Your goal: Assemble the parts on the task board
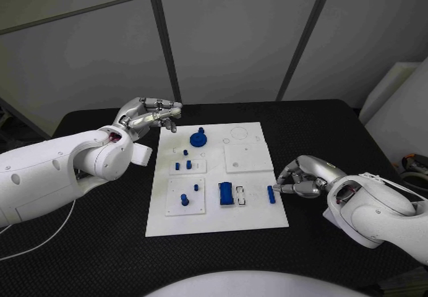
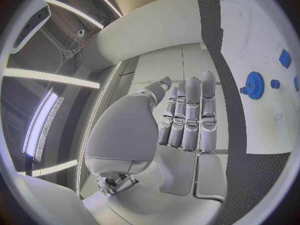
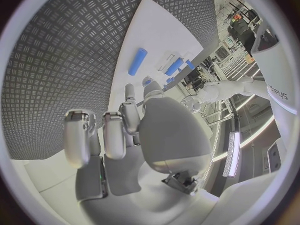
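Note:
The white task board point(image 1: 214, 213) lies in the middle of the black table. A blue gear point(image 1: 199, 137) stands near its far edge, with small blue pegs point(image 1: 183, 164) just in front of it. Nearer me are two more pegs point(image 1: 184, 199), a blue block point(image 1: 226, 193) and a blue cylinder point(image 1: 270, 194) lying flat. My left hand point(image 1: 149, 114) hovers off the board's far left corner with straight fingers, holding nothing; from its wrist I see the gear point(image 2: 254, 85). My right hand point(image 1: 302, 177) sits at the board's right edge beside the cylinder point(image 3: 137, 61), fingers curled in on nothing.
The black ribbed table top point(image 1: 347, 133) stretches all around the board. A raised white square plate point(image 1: 247, 158) lies on the board's right half, with faint round outlines point(image 1: 239, 132) above it. Grey wall panels stand behind the table.

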